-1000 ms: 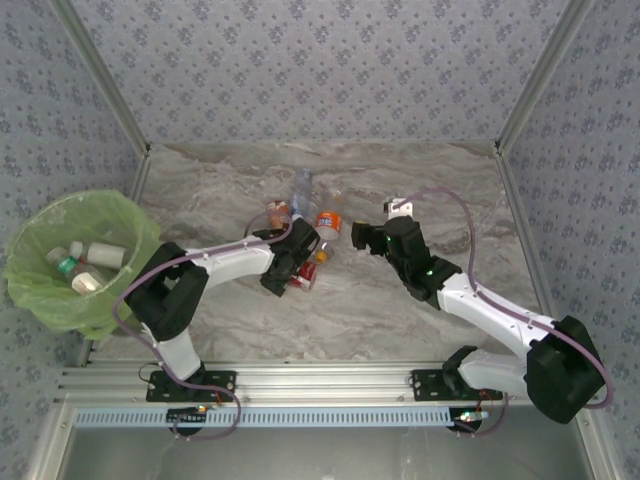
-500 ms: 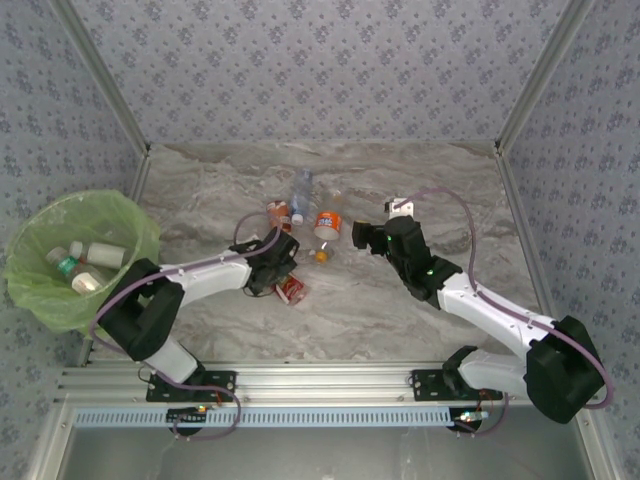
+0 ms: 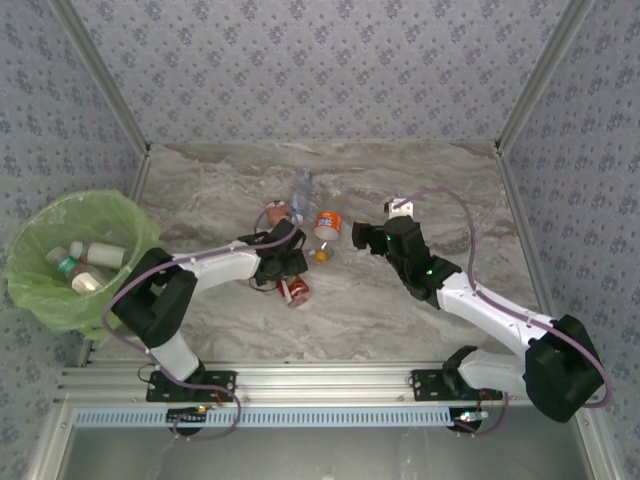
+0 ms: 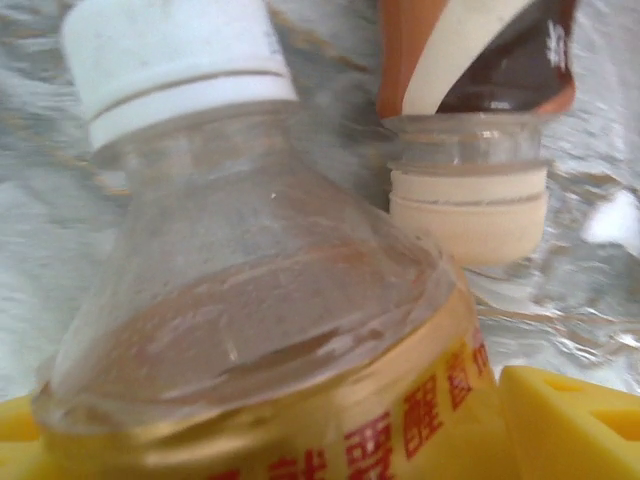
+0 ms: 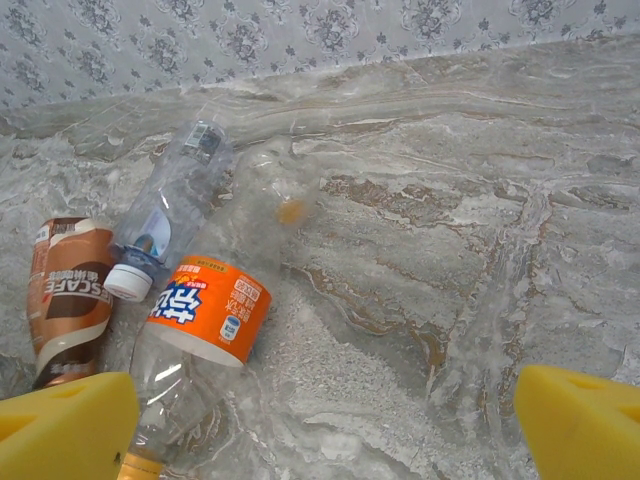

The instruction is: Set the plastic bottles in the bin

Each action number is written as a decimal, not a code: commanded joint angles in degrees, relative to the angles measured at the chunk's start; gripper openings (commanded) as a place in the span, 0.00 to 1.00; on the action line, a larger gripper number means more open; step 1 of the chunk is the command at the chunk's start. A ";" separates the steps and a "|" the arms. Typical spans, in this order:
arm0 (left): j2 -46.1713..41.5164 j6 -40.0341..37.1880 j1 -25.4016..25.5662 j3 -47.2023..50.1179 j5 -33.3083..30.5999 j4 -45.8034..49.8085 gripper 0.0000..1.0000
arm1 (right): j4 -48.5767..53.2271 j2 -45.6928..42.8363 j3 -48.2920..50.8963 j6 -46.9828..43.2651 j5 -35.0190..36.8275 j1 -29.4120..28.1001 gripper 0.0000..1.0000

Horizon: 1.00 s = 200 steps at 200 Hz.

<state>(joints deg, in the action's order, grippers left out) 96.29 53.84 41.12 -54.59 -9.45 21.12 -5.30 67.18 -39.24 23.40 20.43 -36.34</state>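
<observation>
A clear plastic bottle (image 4: pixel 270 300) with a white cap and a yellow label with red characters sits between the yellow fingers of my left gripper (image 4: pixel 290 430), which are closing but do not yet press on its sides. Just beyond it lies a brown bottle (image 4: pixel 470 50), cap towards me. From above, the left gripper (image 3: pixel 283 258) is low among the bottles, with a red-labelled bottle (image 3: pixel 297 290) beside it. My right gripper (image 5: pixel 325 430) is open over bare table, right of an orange-labelled bottle (image 5: pixel 205 310), a clear bottle (image 5: pixel 170 205) and the brown bottle (image 5: pixel 68 295). The bin (image 3: pixel 130 215) stands far left.
Several bottles (image 3: pixel 88 265) lie inside the green-lined bin, which stands off the table's left edge. Patterned walls (image 3: pixel 320 70) close the table at the back and both sides. An aluminium rail (image 3: pixel 320 380) runs along the near edge by the arm bases.
My left gripper drew back to the left, then came forward again among the bottles. The red-labelled bottle slid slightly towards the near edge. The right arm has not moved.
</observation>
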 commanded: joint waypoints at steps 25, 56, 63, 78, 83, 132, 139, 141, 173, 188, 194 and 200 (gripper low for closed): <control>1.88 -5.57 1.39 -4.28 0.09 1.10 0.66 | 0.68 0.10 -0.99 0.87 1.79 0.39 0.99; 1.24 -8.14 1.49 -4.47 0.73 0.41 0.59 | 0.55 0.06 -0.79 0.94 1.66 0.41 0.99; 0.80 -8.70 1.57 -4.39 0.82 0.17 0.58 | 0.42 0.06 -0.75 0.94 1.55 0.48 0.99; -0.48 -9.84 1.73 -4.18 0.79 -0.41 0.56 | -0.04 0.06 -0.79 0.62 0.98 0.48 0.99; -0.92 -10.42 1.79 -4.09 0.89 -0.79 0.56 | -0.26 0.06 -0.78 0.55 0.73 0.48 0.99; -6.68 -15.76 2.40 -2.39 0.94 -3.60 0.53 | -2.74 -0.39 -0.46 -0.53 -0.97 0.14 0.99; -7.66 -16.37 2.40 -2.08 0.92 -3.93 0.52 | -3.66 -0.68 -0.19 -0.95 -1.32 0.08 0.99; -7.91 -16.48 2.45 -2.03 1.03 -4.02 0.52 | -3.97 -0.83 -0.15 -1.11 -1.46 0.05 0.99; -12.32 -18.28 2.40 -1.67 2.14 -4.44 0.49 | -6.11 -1.65 0.07 -3.04 -2.79 -0.42 0.99; -14.41 -19.10 2.41 -1.57 2.40 -4.86 0.49 | -6.61 -1.70 0.00 -3.68 -3.56 -0.58 0.99; -15.23 -19.37 2.44 -1.62 2.37 -4.97 0.49 | -6.80 -1.80 -0.03 -3.92 -3.84 -0.79 0.99; -15.99 -19.69 2.38 -1.71 2.38 -4.91 0.49 | -6.91 -1.83 -0.04 -4.12 -4.17 -0.84 0.99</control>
<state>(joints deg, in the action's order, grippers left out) 84.01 36.97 43.20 -56.77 -8.01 17.72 -9.72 66.72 -39.24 21.30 17.91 -36.56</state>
